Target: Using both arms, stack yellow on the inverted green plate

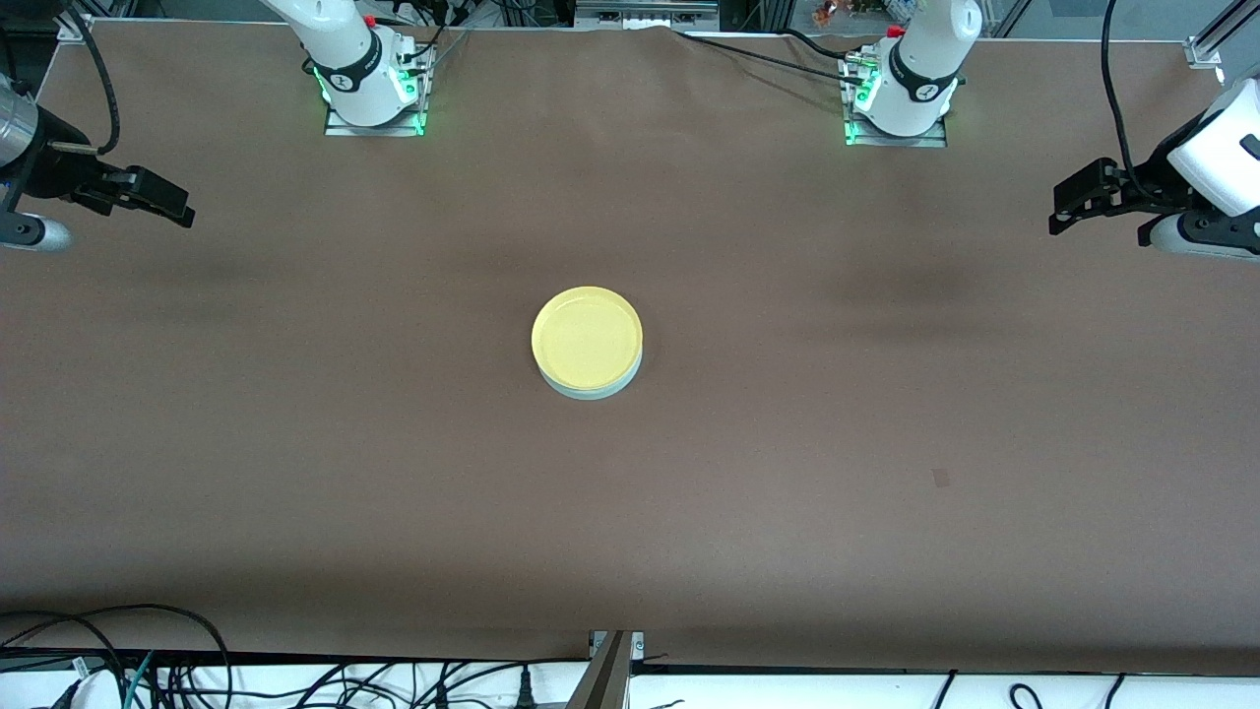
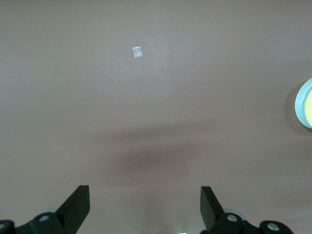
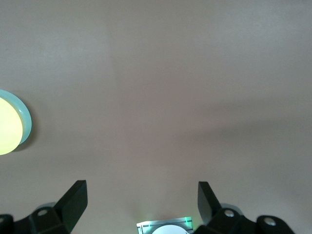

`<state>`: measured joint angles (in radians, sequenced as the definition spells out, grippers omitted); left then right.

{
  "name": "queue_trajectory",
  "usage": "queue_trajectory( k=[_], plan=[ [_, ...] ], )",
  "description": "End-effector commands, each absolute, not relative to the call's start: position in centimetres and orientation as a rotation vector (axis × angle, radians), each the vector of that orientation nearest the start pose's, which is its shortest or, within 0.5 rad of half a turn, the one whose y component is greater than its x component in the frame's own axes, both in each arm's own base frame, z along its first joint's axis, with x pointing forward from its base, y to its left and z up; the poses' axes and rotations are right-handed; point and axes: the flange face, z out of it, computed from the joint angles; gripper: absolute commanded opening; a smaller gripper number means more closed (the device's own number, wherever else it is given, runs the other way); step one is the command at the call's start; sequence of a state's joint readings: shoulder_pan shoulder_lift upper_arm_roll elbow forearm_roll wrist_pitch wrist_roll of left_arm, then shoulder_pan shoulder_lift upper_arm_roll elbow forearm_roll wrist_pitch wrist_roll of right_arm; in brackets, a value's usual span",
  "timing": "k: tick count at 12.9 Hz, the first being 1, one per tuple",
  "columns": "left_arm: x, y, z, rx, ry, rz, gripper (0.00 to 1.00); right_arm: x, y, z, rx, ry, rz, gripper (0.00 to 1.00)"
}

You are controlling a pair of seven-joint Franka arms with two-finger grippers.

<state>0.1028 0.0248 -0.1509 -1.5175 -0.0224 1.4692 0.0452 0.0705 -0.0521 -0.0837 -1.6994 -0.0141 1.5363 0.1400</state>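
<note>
The wide table (image 1: 394, 473), covered in a flat brown sheet, fills the front view from the arm bases down to the cabled edge nearest the camera.

The two white jointed robot arms with black bands stand at the table's far edge. The left arm (image 1: 920, 59) rises from its base and its wrist is raised over the table at the left arm's end. The right arm (image 1: 345, 49) mirrors this at the right arm's end. Both arms wait well apart from the plates.

The black two-finger left gripper (image 1: 1068, 202) hangs over bare brown table surface; its jaws are spread wide and hold nothing, as the left wrist view (image 2: 145, 207) confirms. The black two-finger right gripper (image 1: 172, 202) hangs over bare surface at its own end, jaws likewise spread wide and empty (image 3: 142, 204).

The small round bright yellow plate (image 1: 587, 336) with a shallow raised rim sits mid-table, rim upward, resting on the small round pale mint-green plate (image 1: 597, 391). Only a crescent of the green plate's edge shows beneath the yellow plate, on the side nearer the front camera.

A small pale square patch (image 2: 137, 52) lies flat on the table surface in the left wrist view.
</note>
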Motion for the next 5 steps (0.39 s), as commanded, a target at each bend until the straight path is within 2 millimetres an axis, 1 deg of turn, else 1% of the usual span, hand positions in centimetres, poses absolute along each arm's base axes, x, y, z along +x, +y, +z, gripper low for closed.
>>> queue_trajectory(
  k=[1,5],
  plan=[
    [55.24,-2.91,63.68,-3.165,0.171,0.109,1.00,52.57,-2.00,58.87,-3.147,0.231,0.157,1.00],
    [55.32,-2.23,63.60,-3.167,0.154,0.111,1.00,52.61,-2.00,58.79,-3.148,0.218,0.159,1.00]
  ],
)
